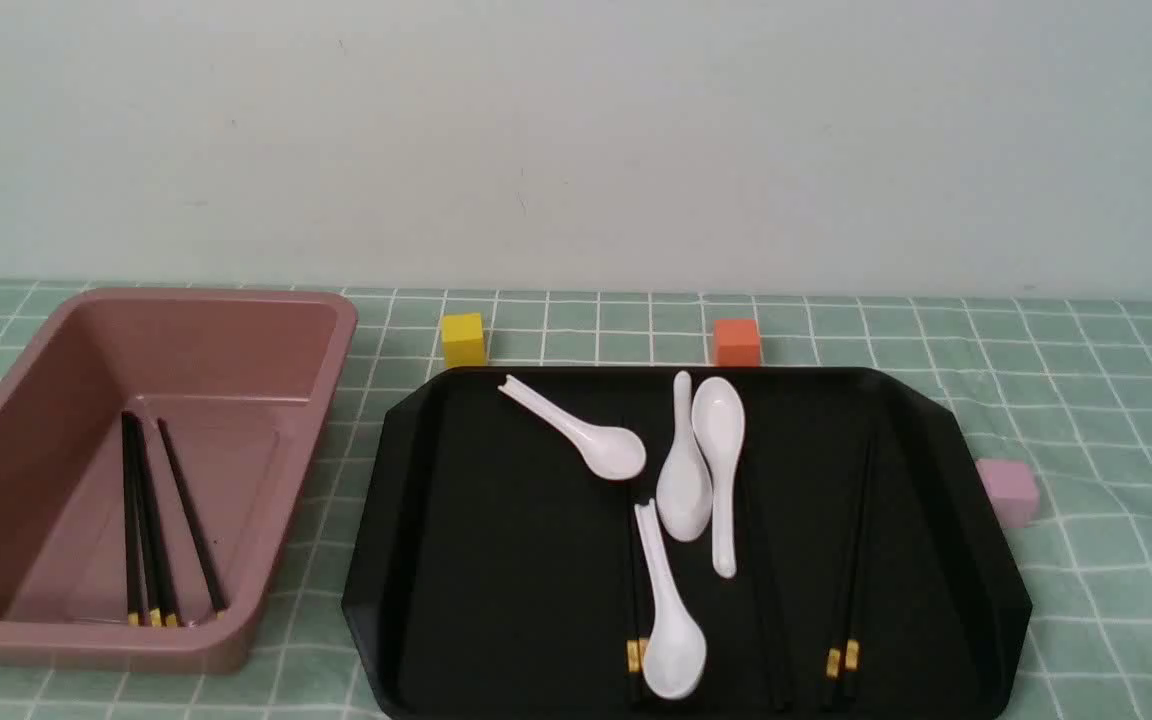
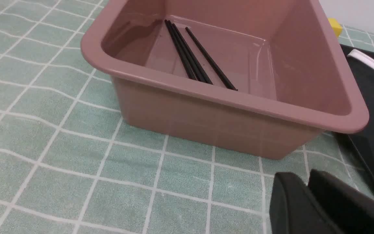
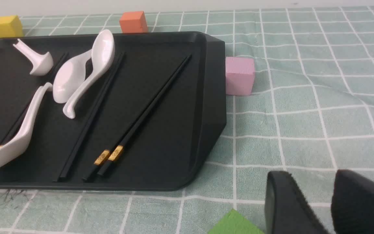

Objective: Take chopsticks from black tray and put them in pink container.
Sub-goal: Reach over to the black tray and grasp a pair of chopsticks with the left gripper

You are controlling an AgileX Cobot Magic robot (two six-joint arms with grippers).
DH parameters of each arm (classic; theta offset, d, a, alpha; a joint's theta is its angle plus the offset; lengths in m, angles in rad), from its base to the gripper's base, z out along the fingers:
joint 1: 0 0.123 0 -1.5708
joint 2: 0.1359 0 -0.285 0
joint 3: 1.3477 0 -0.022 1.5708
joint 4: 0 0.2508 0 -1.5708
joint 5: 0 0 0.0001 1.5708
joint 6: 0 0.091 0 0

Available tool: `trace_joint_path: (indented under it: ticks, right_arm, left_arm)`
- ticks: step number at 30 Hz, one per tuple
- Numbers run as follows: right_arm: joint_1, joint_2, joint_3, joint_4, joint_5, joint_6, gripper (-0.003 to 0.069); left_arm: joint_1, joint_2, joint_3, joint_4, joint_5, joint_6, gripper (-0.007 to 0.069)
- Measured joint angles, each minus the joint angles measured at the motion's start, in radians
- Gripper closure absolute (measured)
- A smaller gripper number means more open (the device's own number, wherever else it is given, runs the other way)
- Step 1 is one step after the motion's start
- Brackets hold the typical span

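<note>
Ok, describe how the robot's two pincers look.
The left pincer and right pincer each show two chunky matte black fingers with rounded tips; the right one's edges look slightly fuzzy. No cables or markings show, and neither arm appears in the front view.

I seem to be in a lab, at a staged test bench (image 1: 1116,600). A pale green cloth (image 1: 1086,380) with a white grid covers it, and a plain pale wall (image 1: 576,130) rises behind the black tray (image 1: 496,560). Plain coloured cubes sit around that tray: a yellow cube (image 1: 463,339) and an orange cube (image 1: 736,342) just behind it, a pink cube (image 1: 1008,490) just beside its right edge, and a green cube (image 3: 235,224) off its near right corner. On the tray, white spoons (image 1: 684,495) and chopsticks (image 3: 148,107) lie loose, like props.
</note>
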Motion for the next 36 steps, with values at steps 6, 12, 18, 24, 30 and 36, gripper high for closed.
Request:
trace_joint_path:
  ticks: [6,12,18,24,30,36]
  right_arm:
    - [0.0,0.0,0.0,0.0,0.0,0.0,0.0419]
    - [0.0,0.0,0.0,0.0,0.0,0.0,0.0419]
    - [0.0,0.0,0.0,0.0,0.0,0.0,0.0419]
    - [0.0,0.0,0.0,0.0,0.0,0.0,0.0419]
    - [0.0,0.0,0.0,0.0,0.0,0.0,0.0419]
    - [0.0,0.0,0.0,0.0,0.0,0.0,0.0419]
  left_arm:
    - [0.0,0.0,0.0,0.0,0.0,0.0,0.0529]
    - [0.0,0.0,0.0,0.0,0.0,0.0,0.0521]
    - [0.0,0.0,0.0,0.0,0.0,0.0,0.0512]
    - [0.0,0.0,0.0,0.0,0.0,0.0,0.0511]
    - [0.0,0.0,0.0,0.007,0.0,0.003,0.0502]
    - [0.0,0.0,0.0,0.017,0.0,0.003,0.0496]
